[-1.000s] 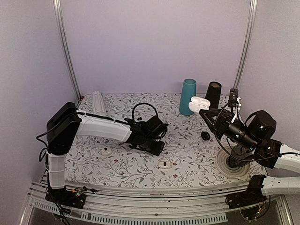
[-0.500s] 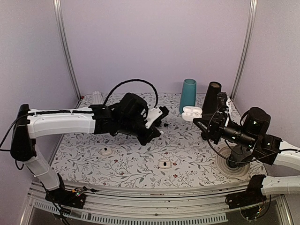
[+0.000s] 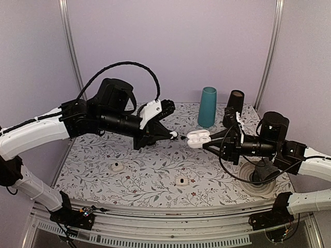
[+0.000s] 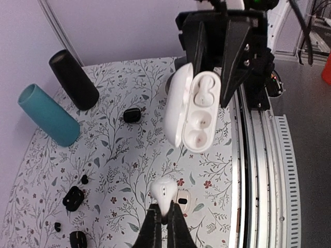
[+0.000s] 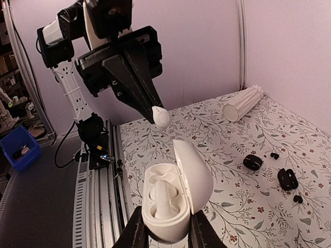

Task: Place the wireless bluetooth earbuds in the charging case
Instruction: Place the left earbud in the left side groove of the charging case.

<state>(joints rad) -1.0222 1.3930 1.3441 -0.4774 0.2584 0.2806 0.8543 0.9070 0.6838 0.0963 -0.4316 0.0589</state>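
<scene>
The left gripper (image 4: 164, 216), bottom centre, pinches one earbud (image 4: 164, 191). The right gripper (image 5: 168, 222) clamps the open case (image 5: 173, 196), whose underside is hidden.

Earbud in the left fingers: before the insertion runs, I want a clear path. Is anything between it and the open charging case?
Nothing visible does. The earbud, pinched in the left fingers, faces the charging case across open air, its open side turned toward it.

Lilac walls (image 3: 170, 46); floral-print table (image 3: 150, 181); metal corner posts (image 3: 72, 51).
</scene>
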